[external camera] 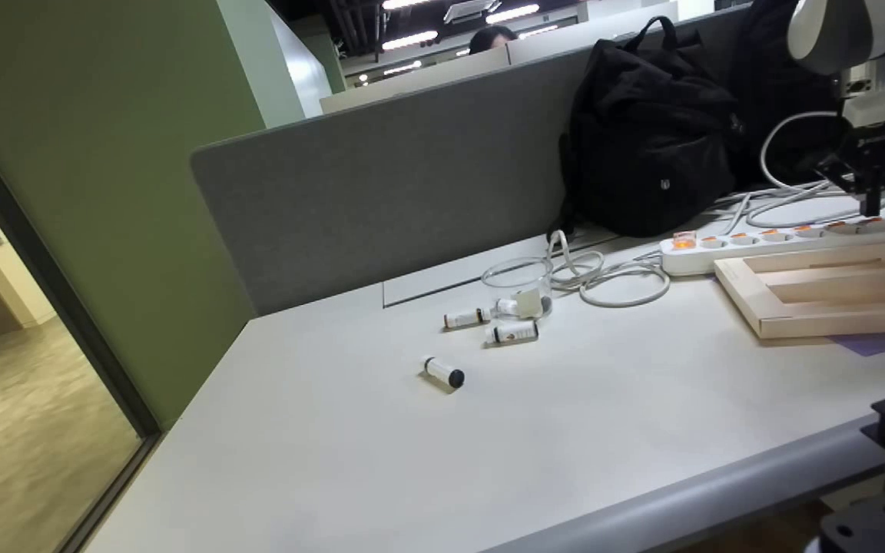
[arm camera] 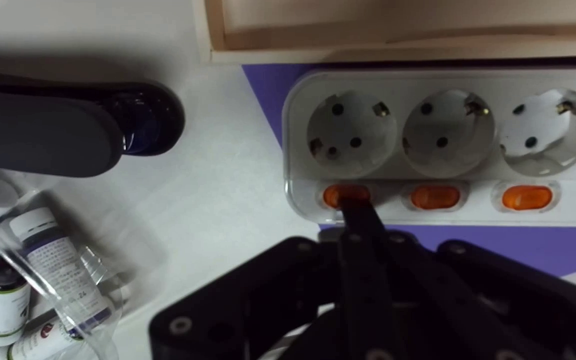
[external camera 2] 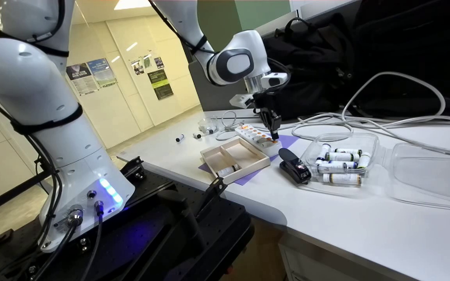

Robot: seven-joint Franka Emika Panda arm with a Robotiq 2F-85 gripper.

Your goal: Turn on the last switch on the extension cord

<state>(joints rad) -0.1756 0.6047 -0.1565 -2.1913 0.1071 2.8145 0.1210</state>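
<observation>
The claw [arm camera: 354, 206], carried by a white arm [external camera 2: 234, 64], points down over one end of the strip [external camera: 788, 247], which lies flat on the tabletop [external camera: 381, 430] just beside a wooden tray [external camera 2: 250, 168]. The claw is closed, its fingers [arm camera: 363, 222] meeting in a narrow tip. In the wrist view this tip overlaps the orange last switch [arm camera: 337, 192] at the strip's end; whether it presses on the switch cannot be told. At the opposite end, in an exterior view, a larger switch [external camera: 684, 241] glows orange, with loops of white cable [external camera: 619, 306] close by. A purple sheet [arm camera: 518, 250] shows along the edges of strip and tray. One vial [external camera 2: 227, 171] lies in a compartment of the tray. Between the strip and a clear box [external camera 2: 348, 140] of vials lies a black object [external camera 2: 294, 166]; the box's lid [external camera 2: 432, 175] is folded out flat. Near the cable loops are a clear cup [external camera: 515, 286] and three loose vials [external camera: 515, 332] on their sides. A black backpack [external camera: 654, 138] stands before the grey partition [external camera: 412, 200].
</observation>
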